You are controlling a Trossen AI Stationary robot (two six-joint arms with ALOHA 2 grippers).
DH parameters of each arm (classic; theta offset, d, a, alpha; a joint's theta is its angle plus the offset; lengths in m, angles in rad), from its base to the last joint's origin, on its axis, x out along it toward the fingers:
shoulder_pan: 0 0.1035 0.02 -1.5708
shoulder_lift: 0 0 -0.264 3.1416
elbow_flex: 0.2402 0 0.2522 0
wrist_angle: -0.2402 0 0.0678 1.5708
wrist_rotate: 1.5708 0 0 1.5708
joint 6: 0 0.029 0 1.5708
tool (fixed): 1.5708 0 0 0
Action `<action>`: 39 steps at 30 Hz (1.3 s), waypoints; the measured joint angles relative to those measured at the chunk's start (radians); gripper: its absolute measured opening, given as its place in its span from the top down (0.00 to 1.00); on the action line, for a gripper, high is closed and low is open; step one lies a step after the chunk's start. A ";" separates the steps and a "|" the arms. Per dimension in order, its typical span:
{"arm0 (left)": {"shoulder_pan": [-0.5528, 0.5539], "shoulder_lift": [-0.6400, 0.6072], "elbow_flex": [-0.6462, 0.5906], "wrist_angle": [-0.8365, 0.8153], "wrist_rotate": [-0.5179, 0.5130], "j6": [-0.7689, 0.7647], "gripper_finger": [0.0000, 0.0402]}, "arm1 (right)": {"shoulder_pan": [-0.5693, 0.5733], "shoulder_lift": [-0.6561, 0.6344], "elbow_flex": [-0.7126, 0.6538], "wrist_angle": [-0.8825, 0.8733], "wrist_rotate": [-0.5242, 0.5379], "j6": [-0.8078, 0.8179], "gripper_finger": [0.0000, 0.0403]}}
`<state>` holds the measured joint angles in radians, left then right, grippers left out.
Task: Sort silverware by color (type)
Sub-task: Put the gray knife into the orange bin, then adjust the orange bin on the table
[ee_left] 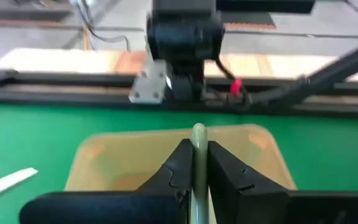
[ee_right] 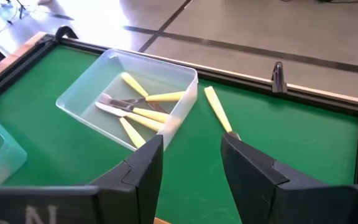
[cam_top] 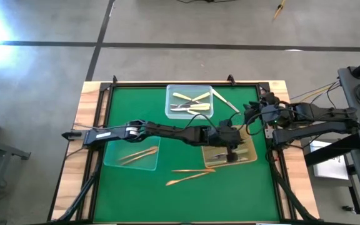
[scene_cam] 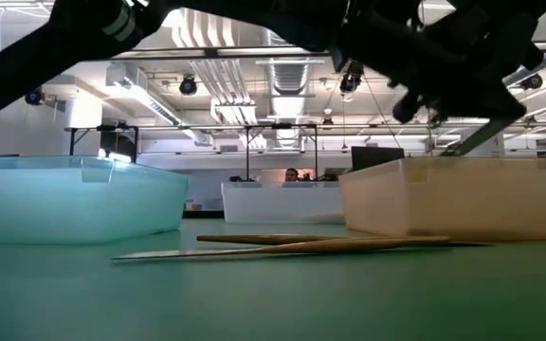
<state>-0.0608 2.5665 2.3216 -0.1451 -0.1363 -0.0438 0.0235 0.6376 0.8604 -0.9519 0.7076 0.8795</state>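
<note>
**Clerk:** Item one: left gripper (cam_top: 231, 152), lower centre-right of the high view, over the amber-tinted square translucent tray (cam_top: 250, 156). Its fingers are clamped on a slim silvery utensil (ee_left: 198, 163), which stands upright between them in the left wrist view.

**Checker:** And the right gripper?

**Clerk:** Item two: right gripper (ee_right: 191, 165), fingers apart, holding nothing, waiting right of centre in the high view. Beyond it lies a cream-handled utensil (ee_right: 217, 109) on the green felt table mat (ee_right: 303, 143), just beside the clear square plastic tray (ee_right: 73, 93).

**Checker:** Rest of the silverware?

**Clerk:** Cream-handled pieces (cam_top: 189, 102) in that clear tray at upper centre; coppery-gold pieces (cam_top: 136, 154) in the frosted square tray (cam_top: 114, 159) at lower left; two coppery-gold utensils (cam_top: 191, 175) loose on the mat, bottom centre.

**Checker:** Risks?

**Clerk:** Judged only: the held piece looks silvery, while the cream ones sit in the clear tray. Released here, it should land in the matching tray. The grip is also thin, so a tilt could let it slip.

**Checker:** Differences between views?

**Clerk:** The left wrist view alone shows the clamp. The high view shows the whole layout, but the arm hides the amber tray's contents. The low view shows the loose gold pair flat on the mat between the trays, with the grippers' fingers at upper right.
</note>
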 joint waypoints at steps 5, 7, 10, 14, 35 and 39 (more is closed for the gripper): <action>0.023 0.014 0.005 -0.001 0.043 -0.072 0.96 | 0.000 0.013 0.000 0.001 0.000 0.000 0.62; 0.029 0.014 0.006 -0.002 0.045 -0.111 0.90 | 0.000 0.015 0.000 0.000 -0.002 0.000 0.62; 0.037 0.012 0.006 -0.007 0.053 -0.151 0.79 | 0.000 0.020 0.000 -0.002 -0.016 0.000 0.62; 0.041 0.002 0.026 -0.022 0.116 -0.160 0.67 | 0.000 0.020 0.000 -0.006 -0.066 -0.023 0.62; -0.028 -0.315 0.032 -1.063 0.199 -0.236 0.68 | 0.000 0.117 -0.120 -0.197 -0.444 0.082 0.62; -0.076 -0.366 0.032 -1.123 0.096 -0.342 0.68 | 0.000 0.159 -0.183 -0.192 -0.505 0.092 0.62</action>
<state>-0.1366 2.2006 2.3531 -1.2678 -0.0406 -0.3863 0.0235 0.7969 0.6778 -1.1437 0.2030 0.9711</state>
